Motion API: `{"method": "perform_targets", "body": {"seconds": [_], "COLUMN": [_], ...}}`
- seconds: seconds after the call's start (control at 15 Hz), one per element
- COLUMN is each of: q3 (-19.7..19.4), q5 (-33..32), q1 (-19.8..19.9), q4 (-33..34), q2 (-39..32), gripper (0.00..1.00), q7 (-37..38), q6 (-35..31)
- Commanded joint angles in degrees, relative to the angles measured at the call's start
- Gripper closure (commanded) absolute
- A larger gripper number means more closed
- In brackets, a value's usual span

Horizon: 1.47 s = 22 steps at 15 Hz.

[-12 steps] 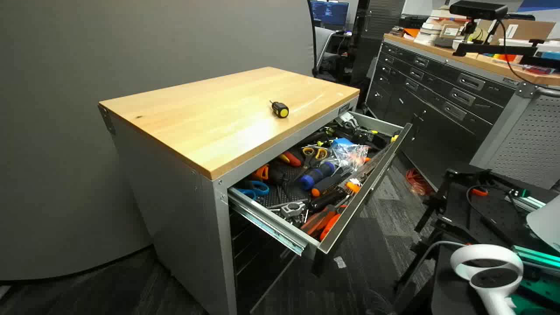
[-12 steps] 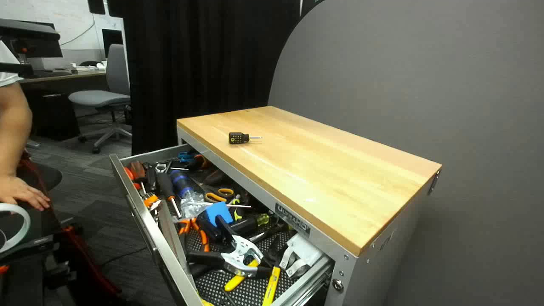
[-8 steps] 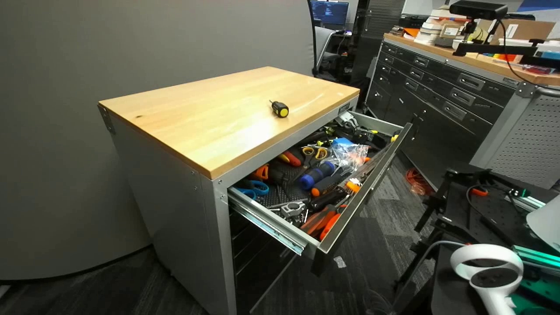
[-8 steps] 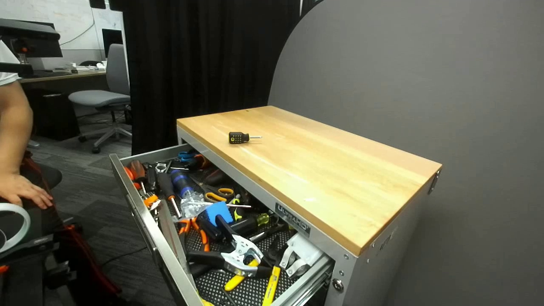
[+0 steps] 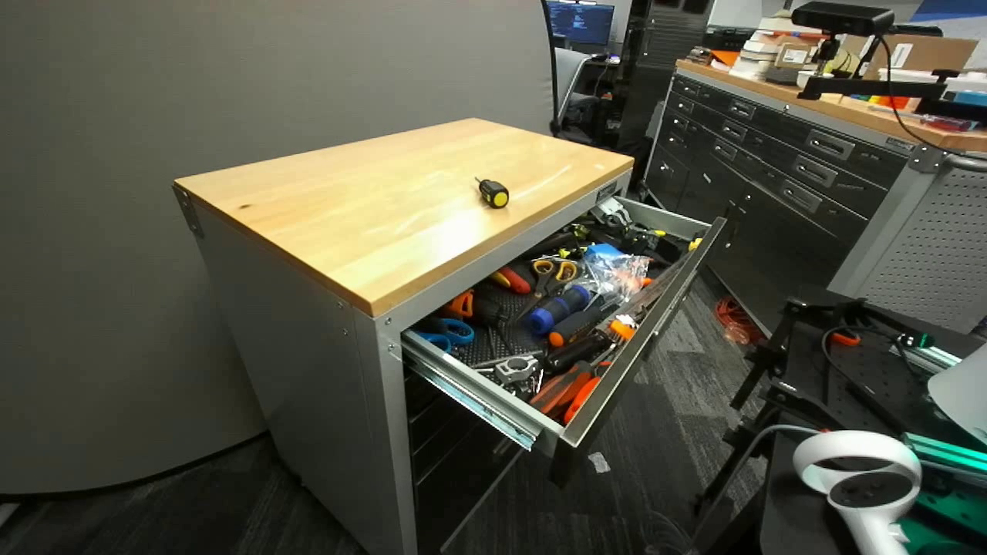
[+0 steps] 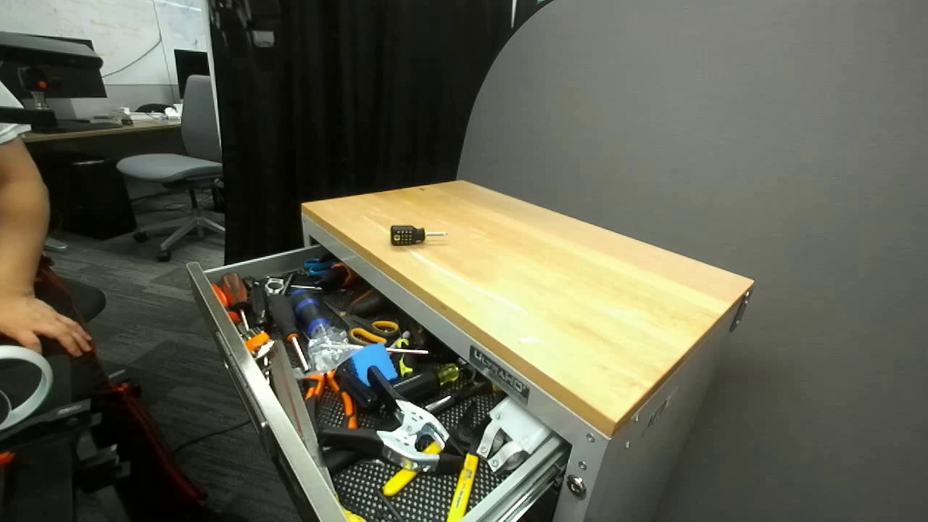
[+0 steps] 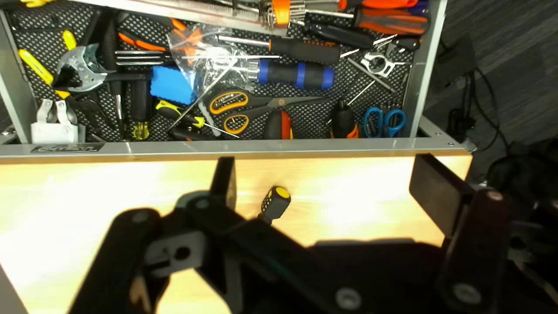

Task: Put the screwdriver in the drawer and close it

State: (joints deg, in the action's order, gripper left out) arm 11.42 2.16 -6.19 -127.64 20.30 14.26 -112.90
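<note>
Gripper [image 7: 331, 185] is being held over the bench [image 5: 347, 223] with its fingers spread wide, nothing being clasped between them; its height is not being plainly shown in any view. Of the task, only an open drawer [image 5: 640, 334] is being credited, its front being drawn well out past the front edge of the bench and its floor being crowded with tools [image 7: 296, 75]. The screwdriver [image 7: 276, 203] is being borne by the wood, near the front edge and apart from both front corners, its handle being turned toward that edge. Grasping, carrying, lowering and closing are accordingly being listed as outstanding. Room for the fingers is being judged sufficient, the handle being touched by no other object. Beyond the back edge, reach is being judged limited by the grey partition [image 6: 725, 181]. Past the front edge, a short crossing is being offered; a lift above that edge is being advised.
</note>
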Motion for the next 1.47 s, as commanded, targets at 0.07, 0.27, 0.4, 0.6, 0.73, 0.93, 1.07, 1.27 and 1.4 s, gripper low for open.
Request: {"method": "perform_targets", "body": {"seconds": [0.07, 0.27, 0.4, 0.6, 0.73, 0.93, 1.07, 1.27, 1.4], "q3": [4.99, 3.06, 0.58, -3.11, -5.10, -7.07, -8.29, -9.46, -10.08], "q5": [-13.39, -22.70, -25.28, -23.46, -22.19, -20.83, -20.56, -19.39, -18.57], "q1": [1.12, -1.23, -3.31, -5.65, -6.85, -8.35, -9.13, -9.60, -9.67], "q4": [10.52, 17.89, 22.81, 28.33, 31.14, 34.94, 36.39, 36.81, 36.44], "q2": [-18.26, -29.67, -36.15, -43.28, -46.88, -50.64, -52.08, -53.13, -53.36], "gripper": [0.00, 0.00, 0.00, 0.00, 0.00, 0.00, 0.00, 0.34, 0.51], "q7": [15.13, 25.19, 28.24, 29.49, 30.06, 30.61, 30.98, 31.58, 32.77], "q6": [-7.08, -8.04, -7.36, -7.76, -8.53, -9.09, -9.01, -8.91, -8.85]}}
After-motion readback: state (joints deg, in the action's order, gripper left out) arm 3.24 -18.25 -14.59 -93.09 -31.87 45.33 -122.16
